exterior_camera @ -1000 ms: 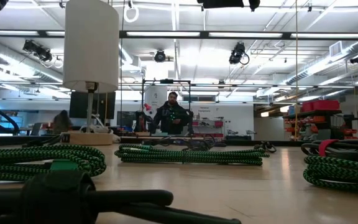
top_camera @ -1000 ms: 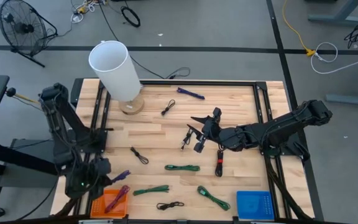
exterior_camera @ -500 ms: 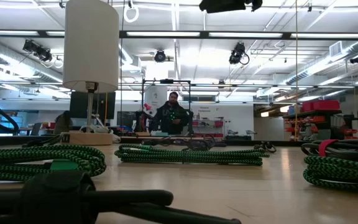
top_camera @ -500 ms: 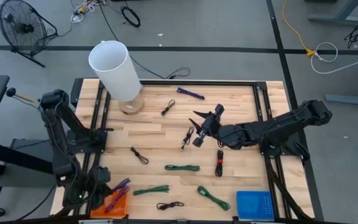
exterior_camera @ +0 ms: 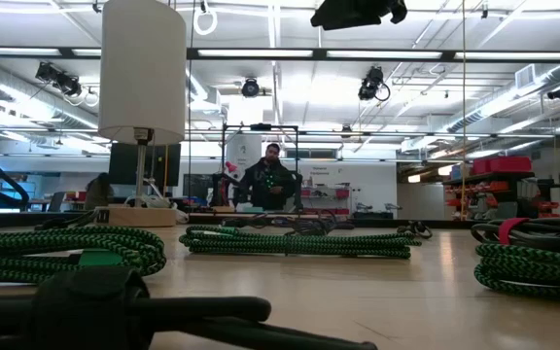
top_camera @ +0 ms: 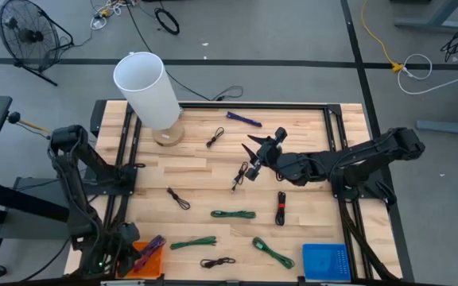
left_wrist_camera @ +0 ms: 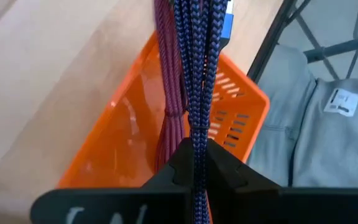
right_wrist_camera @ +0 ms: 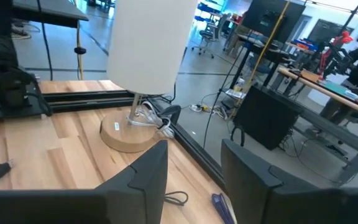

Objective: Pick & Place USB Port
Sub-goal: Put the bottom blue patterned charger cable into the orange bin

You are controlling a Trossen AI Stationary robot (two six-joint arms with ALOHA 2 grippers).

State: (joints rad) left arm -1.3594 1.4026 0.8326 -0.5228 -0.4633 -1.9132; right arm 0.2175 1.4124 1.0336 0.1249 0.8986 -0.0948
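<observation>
My left gripper (top_camera: 137, 249) is at the table's near left corner, over the orange bin (top_camera: 145, 262), shut on a blue braided cable bundle (left_wrist_camera: 197, 56). A purple cable bundle (left_wrist_camera: 166, 81) lies in the bin (left_wrist_camera: 250, 99) beside it. My right gripper (top_camera: 253, 151) is open and empty above the table's middle, over a black cable (top_camera: 239, 176). In the right wrist view its fingers (right_wrist_camera: 194, 148) point toward the white lamp (right_wrist_camera: 148, 43). My left gripper pinches the blue cable bundle (left_wrist_camera: 196, 146) between its two fingers, which lie across the strands. The bundle runs on forward from the fingers over the orange bin. Whether its far end rests on the bin, I cannot tell.
A white lamp (top_camera: 149, 87) stands at the far left. Green (top_camera: 233, 214), black (top_camera: 177, 199), red-black (top_camera: 281, 208) and purple (top_camera: 243, 119) cables lie spread over the table. A blue bin (top_camera: 326, 260) sits at the near right. A person stands in the room beyond the table (exterior_camera: 268, 180).
My left gripper has gone toward the near edge with the blue cable, to above the orange bin. My right gripper has gone a little toward the far edge, away from the black cable, and stays open.
</observation>
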